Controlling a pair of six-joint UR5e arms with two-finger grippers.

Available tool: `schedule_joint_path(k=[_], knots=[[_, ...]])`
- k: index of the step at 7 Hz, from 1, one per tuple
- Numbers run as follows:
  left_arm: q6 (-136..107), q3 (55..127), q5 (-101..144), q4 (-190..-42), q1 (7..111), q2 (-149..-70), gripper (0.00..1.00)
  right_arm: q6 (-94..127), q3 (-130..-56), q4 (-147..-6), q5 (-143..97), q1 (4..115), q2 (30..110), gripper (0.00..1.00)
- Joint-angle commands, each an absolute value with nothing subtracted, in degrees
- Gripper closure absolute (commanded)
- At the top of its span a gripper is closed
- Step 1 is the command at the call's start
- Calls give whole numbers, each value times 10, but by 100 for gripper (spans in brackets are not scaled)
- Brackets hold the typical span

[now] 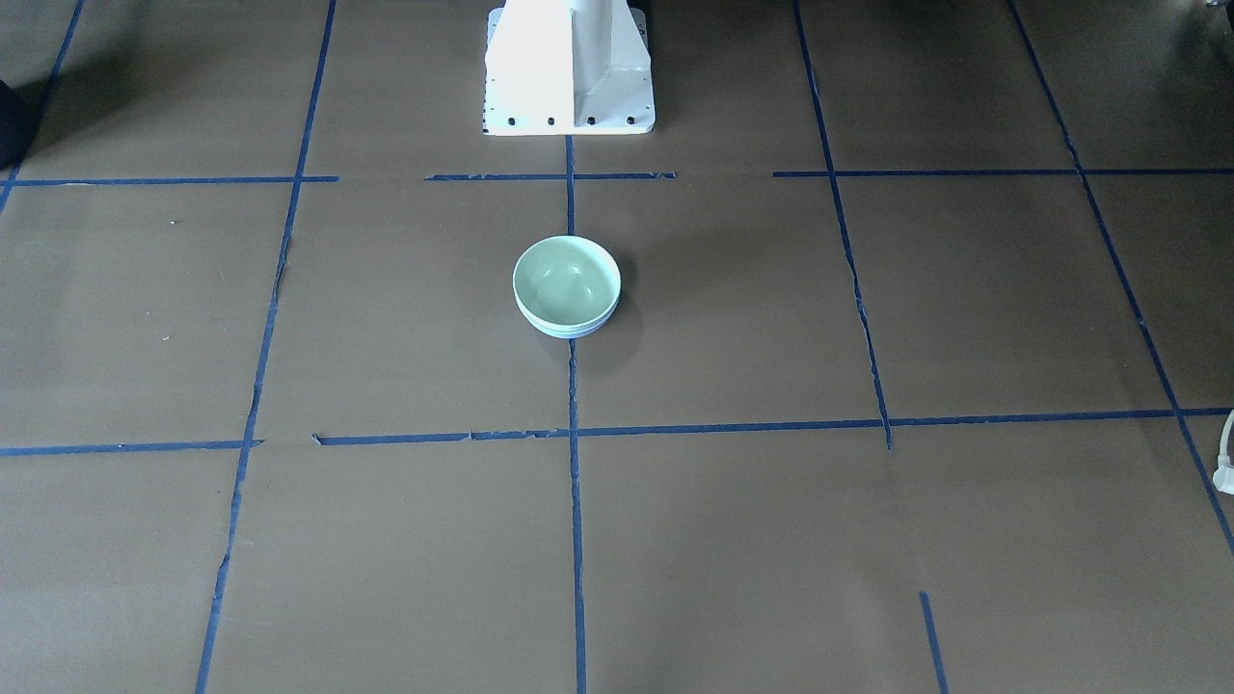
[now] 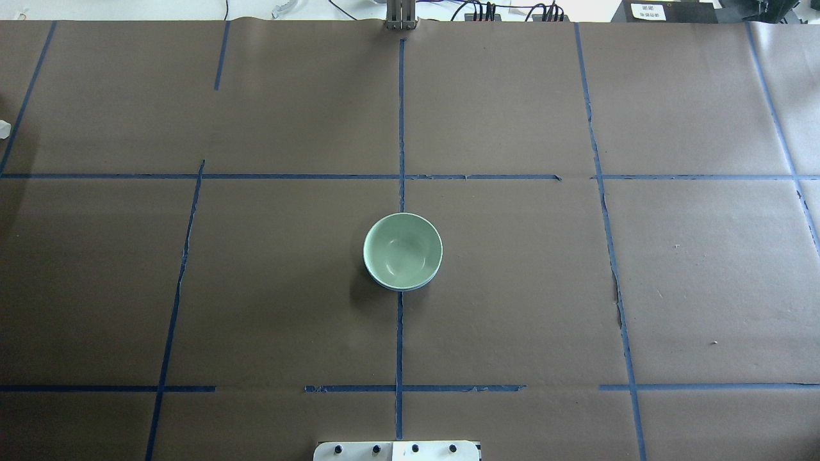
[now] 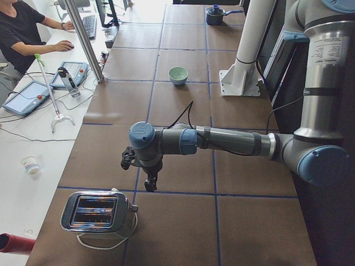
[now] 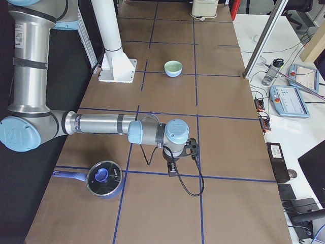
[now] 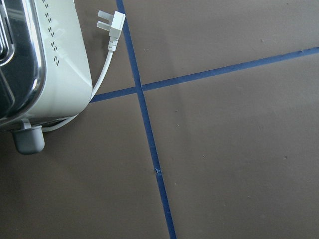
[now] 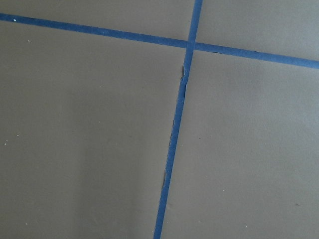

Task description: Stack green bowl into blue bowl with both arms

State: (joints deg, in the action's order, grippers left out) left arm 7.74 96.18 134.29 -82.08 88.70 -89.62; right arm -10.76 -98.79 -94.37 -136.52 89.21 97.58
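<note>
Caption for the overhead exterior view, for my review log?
Green bowl nested in the blue bowl, on the centre tape line of the brown table.

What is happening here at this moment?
Nothing is being handled. The green bowl sits nested in the blue bowl, whose rim just shows beneath, in the middle of the table. The left gripper hangs near a toaster, the right gripper near a lidded pot, at the table's ends, far from the bowls.

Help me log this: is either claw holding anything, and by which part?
Neither bowl is held: the green bowl sits nested in the blue bowl mid-table. The left claw and right claw hang at the table's ends, nothing seen in them.
</note>
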Motion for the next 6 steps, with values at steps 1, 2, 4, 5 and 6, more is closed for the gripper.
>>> schedule_joint_path(k=[1, 2, 4, 5, 6], knots=[[69, 962, 1343, -825, 889, -892, 0, -107, -988, -943, -1366, 892, 979, 0], [68, 961, 1343, -826, 888, -890, 0, -107, -988, -942, -1366, 892, 980, 0], [68, 962, 1342, -826, 888, -891, 0, -108, -989, -941, -1363, 892, 984, 0], [69, 961, 1342, -827, 888, -891, 0, -108, -990, -940, -1361, 892, 984, 0], [69, 961, 1342, -827, 888, -890, 0, -110, -991, -940, -1357, 893, 984, 0]])
